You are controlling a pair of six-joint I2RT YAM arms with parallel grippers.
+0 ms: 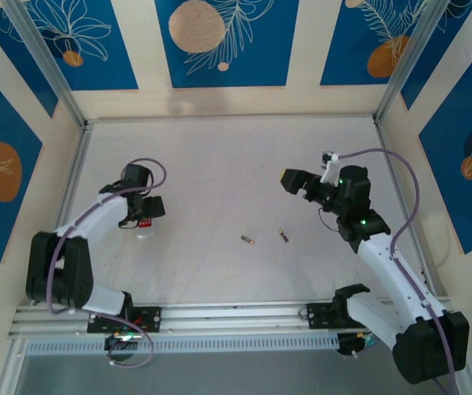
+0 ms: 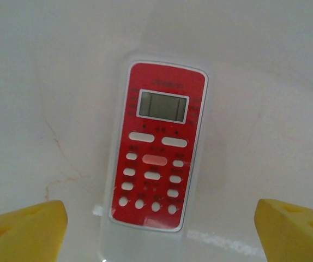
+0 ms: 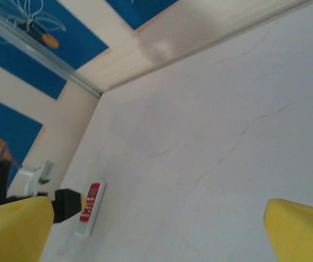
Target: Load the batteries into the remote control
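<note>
Jaws gape empty both sides — left points down, seemingly clear, over remote control (image 2: 157,147).

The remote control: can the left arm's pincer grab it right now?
Probably yes. The left pincer hangs open right over the remote control, with a yellow finger on each side, and nothing lies between them.

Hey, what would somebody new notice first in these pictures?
A red-faced white plastic remote control with a grey screen lies face up on the left of the pale table, under the open left gripper. Two small dark gold-ended batteries lie loose mid-table, apart from it.
</note>
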